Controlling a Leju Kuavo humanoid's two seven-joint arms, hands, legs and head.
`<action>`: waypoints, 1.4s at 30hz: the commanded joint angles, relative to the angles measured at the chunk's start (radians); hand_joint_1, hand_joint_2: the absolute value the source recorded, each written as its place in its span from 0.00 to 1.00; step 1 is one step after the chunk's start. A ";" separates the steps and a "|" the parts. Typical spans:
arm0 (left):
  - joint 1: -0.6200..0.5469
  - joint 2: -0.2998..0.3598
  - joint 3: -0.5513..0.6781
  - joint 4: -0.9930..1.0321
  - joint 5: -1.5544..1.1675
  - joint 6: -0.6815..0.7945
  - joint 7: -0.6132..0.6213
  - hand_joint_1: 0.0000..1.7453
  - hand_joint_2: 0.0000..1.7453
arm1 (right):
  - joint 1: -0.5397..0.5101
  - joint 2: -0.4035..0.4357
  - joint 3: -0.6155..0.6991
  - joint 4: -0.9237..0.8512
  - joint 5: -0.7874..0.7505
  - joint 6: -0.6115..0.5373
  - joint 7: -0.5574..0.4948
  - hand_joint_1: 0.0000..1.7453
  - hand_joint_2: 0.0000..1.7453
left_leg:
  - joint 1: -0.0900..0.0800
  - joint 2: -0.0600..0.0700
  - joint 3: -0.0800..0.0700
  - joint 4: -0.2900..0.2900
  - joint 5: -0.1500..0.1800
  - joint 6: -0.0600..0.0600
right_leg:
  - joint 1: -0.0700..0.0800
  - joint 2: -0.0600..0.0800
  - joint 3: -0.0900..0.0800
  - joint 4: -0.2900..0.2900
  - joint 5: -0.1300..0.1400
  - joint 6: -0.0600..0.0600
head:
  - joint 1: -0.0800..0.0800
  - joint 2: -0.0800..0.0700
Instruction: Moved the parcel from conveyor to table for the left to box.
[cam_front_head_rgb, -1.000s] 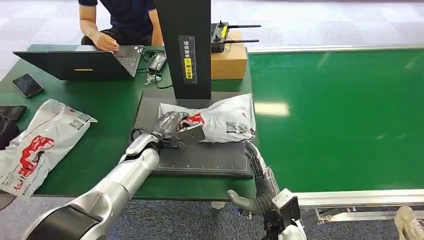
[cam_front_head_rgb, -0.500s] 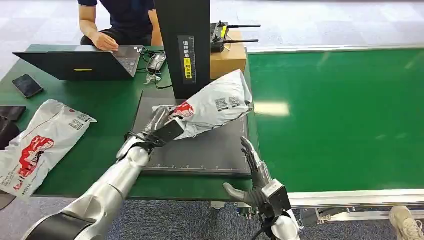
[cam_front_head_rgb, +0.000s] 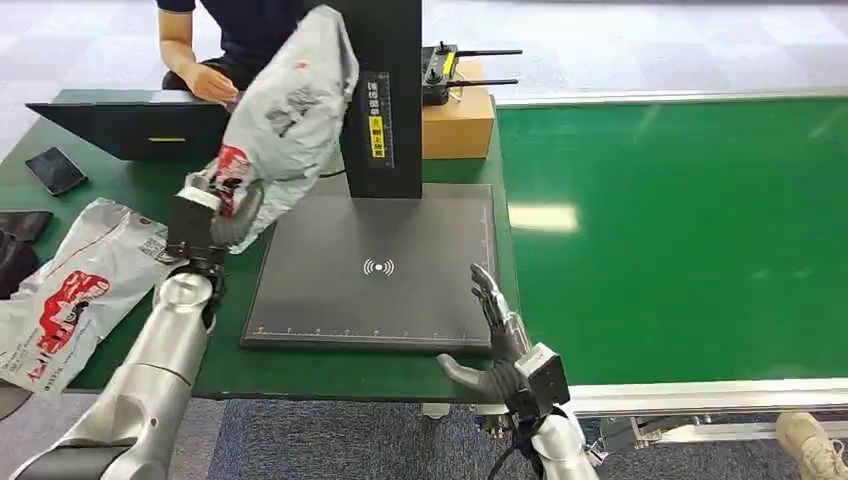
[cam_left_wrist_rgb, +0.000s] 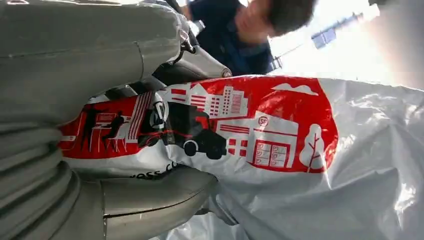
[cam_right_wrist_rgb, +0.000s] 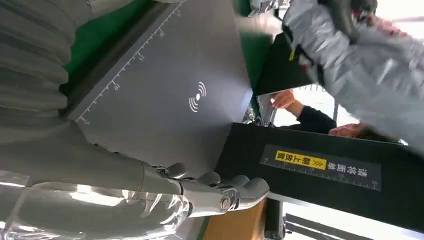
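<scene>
My left hand (cam_front_head_rgb: 205, 222) grips one end of a grey plastic parcel (cam_front_head_rgb: 290, 110) with red print and holds it up in the air over the table's left half, above the left edge of the scanner plate. The left wrist view shows the parcel (cam_left_wrist_rgb: 280, 145) pressed between the thumb and fingers of that hand (cam_left_wrist_rgb: 100, 165). My right hand (cam_front_head_rgb: 497, 345) stays low at the plate's near right corner, fingers spread, holding nothing; the right wrist view shows this hand (cam_right_wrist_rgb: 150, 195) beside the plate (cam_right_wrist_rgb: 180, 95).
A dark scanner plate (cam_front_head_rgb: 375, 270) with a black post (cam_front_head_rgb: 375, 90) lies mid-table. Another parcel (cam_front_head_rgb: 75, 285) rests at the left. A laptop (cam_front_head_rgb: 150, 125), phone (cam_front_head_rgb: 55, 170), cardboard box (cam_front_head_rgb: 458, 120) and a seated person (cam_front_head_rgb: 240, 40) are behind. The green conveyor (cam_front_head_rgb: 680, 230) runs at the right.
My left hand has lifted the parcel off the scanner plate and swung it up and to the left. My right hand has risen slightly near the plate's front corner.
</scene>
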 joint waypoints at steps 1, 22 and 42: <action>-0.067 0.103 0.161 0.029 -0.027 0.179 0.061 1.00 1.00 | -0.078 -0.028 0.065 0.117 -0.041 -0.027 -0.003 0.00 1.00 | 0.001 0.004 0.000 0.000 0.000 -0.002 | 0.001 0.004 0.000 0.000 0.001 0.001 | -0.001 0.000; -0.304 0.316 0.264 0.246 -0.699 0.476 0.744 1.00 1.00 | -0.047 -0.069 0.123 0.077 -0.135 -0.090 -0.003 0.00 1.00 | 0.003 -0.001 -0.001 0.002 0.000 -0.004 | 0.003 0.000 0.000 0.000 0.000 0.002 | 0.000 0.000; -0.349 0.284 0.386 0.334 -0.863 0.468 0.810 0.00 1.00 | 0.032 -0.033 0.057 -0.003 -0.074 -0.084 -0.003 0.00 1.00 | 0.002 -0.004 0.000 0.000 0.001 -0.003 | 0.001 -0.003 0.001 -0.001 0.000 0.002 | 0.000 0.000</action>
